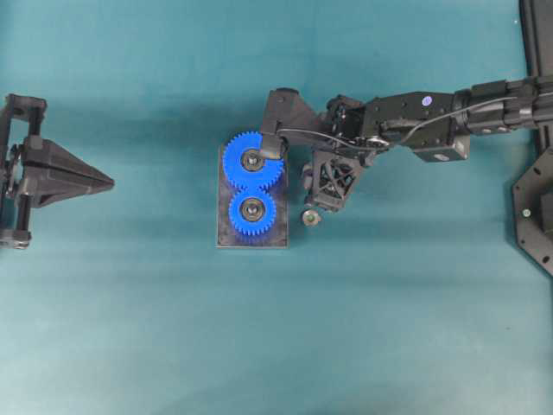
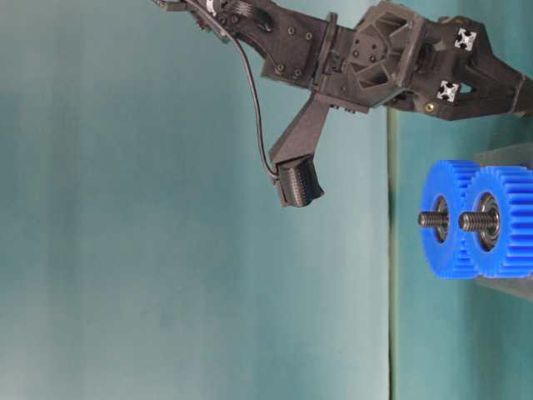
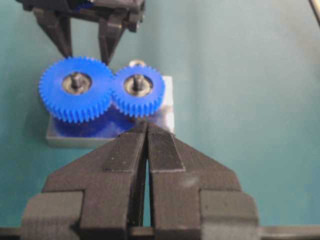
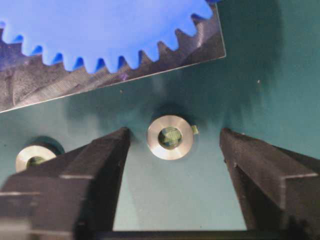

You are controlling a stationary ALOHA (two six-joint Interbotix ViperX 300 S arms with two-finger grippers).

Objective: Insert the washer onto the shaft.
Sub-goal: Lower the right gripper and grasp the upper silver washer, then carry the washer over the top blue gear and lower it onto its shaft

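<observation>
Two blue gears sit on a grey base plate (image 1: 226, 238), each on a dark threaded shaft (image 1: 251, 158) (image 1: 251, 208). The shafts also show in the table-level view (image 2: 429, 219) (image 2: 470, 221). A silver washer (image 4: 170, 136) lies flat on the teal table just beside the plate. My right gripper (image 4: 174, 134) is open, one finger on each side of it, not touching. A second washer (image 4: 32, 157) lies to the side, also seen from overhead (image 1: 310, 217). My left gripper (image 3: 147, 125) is shut and empty, far left (image 1: 108, 182).
The right arm (image 1: 415, 117) reaches in from the right edge, and its wrist camera (image 1: 272, 147) hangs over the far gear. A black fixture (image 1: 536, 207) stands at the right table edge.
</observation>
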